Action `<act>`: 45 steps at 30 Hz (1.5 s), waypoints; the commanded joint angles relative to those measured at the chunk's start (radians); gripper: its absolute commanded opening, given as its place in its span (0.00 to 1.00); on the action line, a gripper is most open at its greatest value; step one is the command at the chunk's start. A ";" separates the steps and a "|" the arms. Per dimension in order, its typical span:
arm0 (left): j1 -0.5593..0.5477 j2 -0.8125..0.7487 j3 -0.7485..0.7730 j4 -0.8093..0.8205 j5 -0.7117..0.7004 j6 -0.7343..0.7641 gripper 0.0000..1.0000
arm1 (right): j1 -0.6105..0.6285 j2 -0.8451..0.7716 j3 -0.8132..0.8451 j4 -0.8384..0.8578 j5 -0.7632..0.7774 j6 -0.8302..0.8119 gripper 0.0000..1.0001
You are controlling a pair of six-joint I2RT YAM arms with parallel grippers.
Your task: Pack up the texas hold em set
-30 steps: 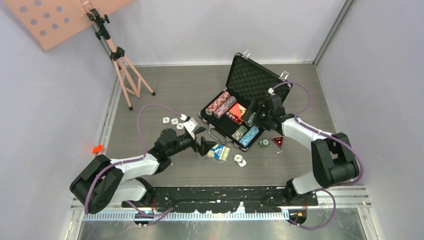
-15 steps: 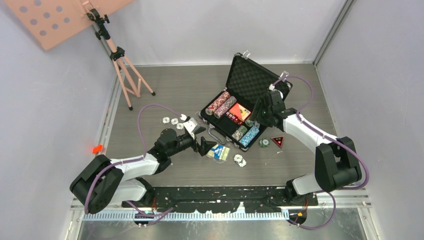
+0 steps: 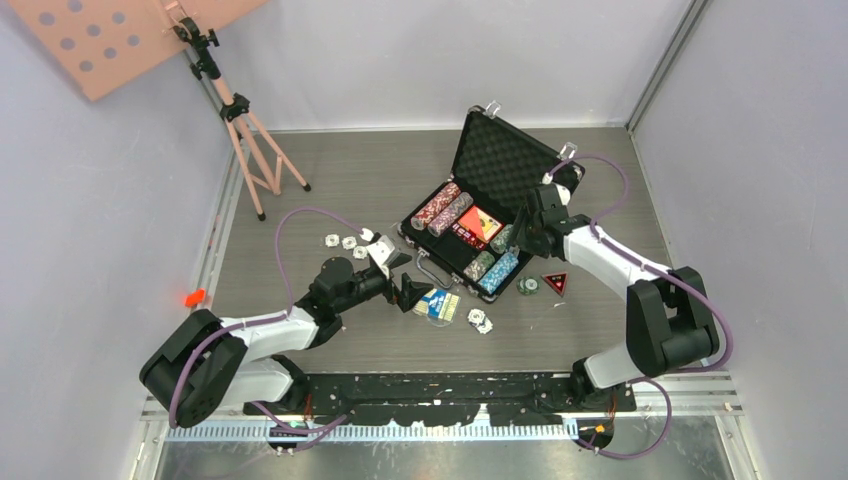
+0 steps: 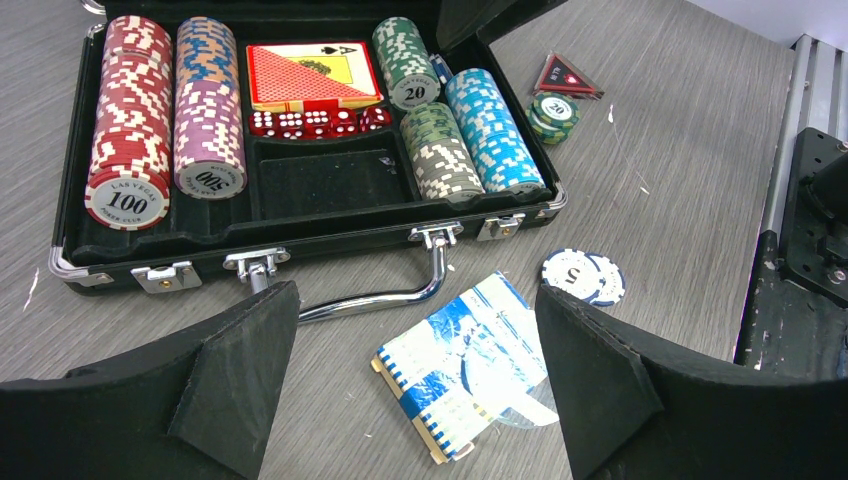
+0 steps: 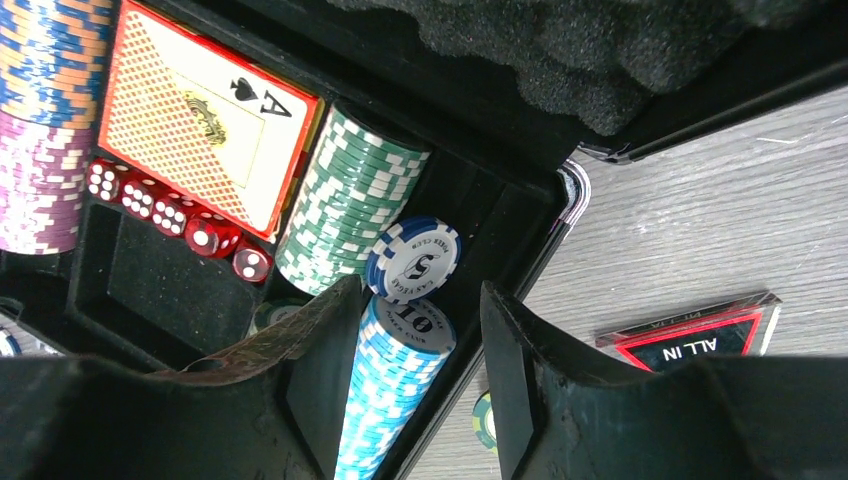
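The black silver-trimmed briefcase (image 3: 512, 150) lies open, its tray (image 4: 320, 190) holding rows of chips, a red card deck (image 4: 310, 75) and small red dice (image 4: 320, 122). My right gripper (image 5: 420, 300) hovers open over the tray's right end, its fingers on either side of the light-blue chip row (image 5: 400, 380). A blue-white "5" chip (image 5: 413, 260) leans at that row's far end, touching neither finger. My left gripper (image 4: 415, 300) stands wide open well above the table in front of the case handle, with the blue card deck (image 4: 465, 365) lying between its fingers.
Two "5" chips (image 4: 583, 277) lie right of the blue deck. A green "20" chip (image 4: 552, 115) and a triangular "ALL IN" marker (image 5: 690, 340) sit by the case's right side. White chips (image 3: 345, 241) lie left of the case. A pink tripod (image 3: 250, 140) stands far left.
The right gripper has shifted a little toward the case's right end and its jaws have narrowed. The left arm has not moved.
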 commanded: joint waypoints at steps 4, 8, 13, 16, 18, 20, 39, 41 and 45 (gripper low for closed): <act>-0.004 0.004 -0.003 0.070 0.006 0.017 0.91 | 0.002 0.044 0.023 0.038 0.004 0.025 0.52; -0.003 0.008 -0.002 0.070 0.005 0.018 0.91 | 0.002 0.066 0.024 0.047 -0.008 0.030 0.52; -0.003 0.010 -0.001 0.071 0.004 0.019 0.91 | 0.002 0.085 0.022 0.056 -0.019 0.041 0.52; -0.003 0.010 0.000 0.070 0.005 0.019 0.91 | 0.002 0.093 0.022 0.057 -0.023 0.045 0.52; -0.003 0.010 0.001 0.070 0.005 0.019 0.91 | 0.003 0.096 0.024 0.055 -0.029 0.046 0.53; -0.003 0.010 0.000 0.070 0.005 0.019 0.91 | 0.005 0.092 0.022 0.055 -0.031 0.049 0.55; -0.003 0.013 0.001 0.069 0.005 0.021 0.91 | -0.017 0.117 0.008 0.054 -0.082 0.060 0.55; -0.003 0.013 0.001 0.069 0.006 0.021 0.91 | -0.021 0.105 0.005 0.044 -0.090 0.066 0.52; -0.003 0.012 0.001 0.069 0.007 0.019 0.91 | -0.031 0.082 -0.008 0.024 -0.097 0.082 0.52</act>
